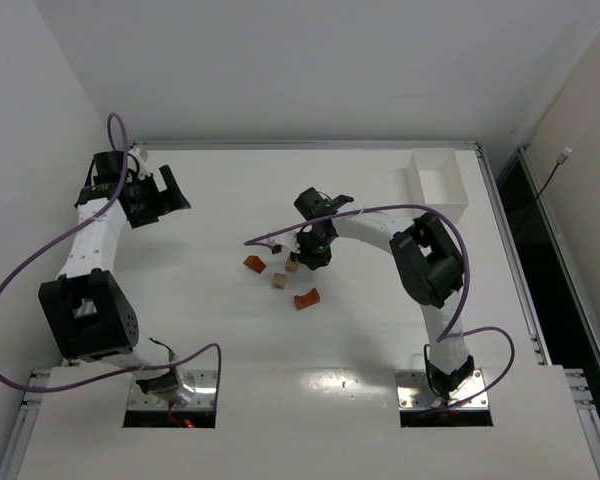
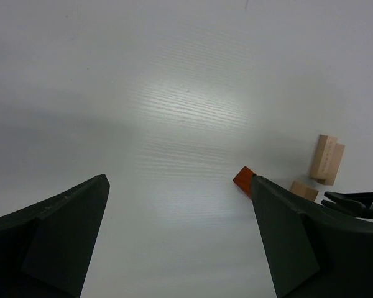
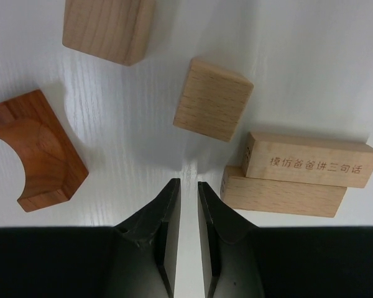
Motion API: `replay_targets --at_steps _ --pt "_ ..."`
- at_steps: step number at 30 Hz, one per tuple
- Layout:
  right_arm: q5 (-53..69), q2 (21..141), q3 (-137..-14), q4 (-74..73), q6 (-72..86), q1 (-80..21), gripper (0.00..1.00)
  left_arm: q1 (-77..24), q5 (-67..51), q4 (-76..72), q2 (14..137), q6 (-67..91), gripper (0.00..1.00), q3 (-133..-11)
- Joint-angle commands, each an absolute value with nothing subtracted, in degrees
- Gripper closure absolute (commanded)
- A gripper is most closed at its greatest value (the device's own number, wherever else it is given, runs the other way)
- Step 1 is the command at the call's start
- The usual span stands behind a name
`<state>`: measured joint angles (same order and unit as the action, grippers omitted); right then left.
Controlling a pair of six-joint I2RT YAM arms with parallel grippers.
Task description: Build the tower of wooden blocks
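Step in hand, by judgement: early stacking. Two tan bars (image 3: 298,177) lie side by side just right of the right gripper (image 3: 188,192), whose fingers stand a narrow slit apart, holding nothing. The next move calls for picking a loose block. The arch (image 3: 31,149) lies to the fingers' left, a tan block (image 3: 212,99) just ahead, another (image 3: 109,25) beyond. The left gripper (image 2: 180,242) hangs well apart, fingers spread wide, empty.

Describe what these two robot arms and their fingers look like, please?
Both the left arm and the right arm have white tubular links, bulky black joints, and looping purple cables. Their fingers are matte black, wedge-shaped blades.
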<state>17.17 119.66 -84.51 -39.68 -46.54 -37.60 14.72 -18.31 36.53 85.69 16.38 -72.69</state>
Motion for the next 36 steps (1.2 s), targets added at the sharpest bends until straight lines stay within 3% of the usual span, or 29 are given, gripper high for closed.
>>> replay_targets --at_steps 1,14,36 --pt "17.5 120.3 -87.2 -41.0 -47.3 -37.5 0.85 15.1 -19.5 35.0 85.9 17.0 0.05 -75.4" --pt "15.9 120.8 -87.7 -41.5 -47.3 -37.0 0.72 15.1 -20.6 35.0 88.1 17.5 0.05 -76.5" --pt "15.9 122.4 -89.4 -42.6 -46.8 -37.0 0.64 15.1 -22.1 35.0 89.6 17.5 0.05 -77.5"
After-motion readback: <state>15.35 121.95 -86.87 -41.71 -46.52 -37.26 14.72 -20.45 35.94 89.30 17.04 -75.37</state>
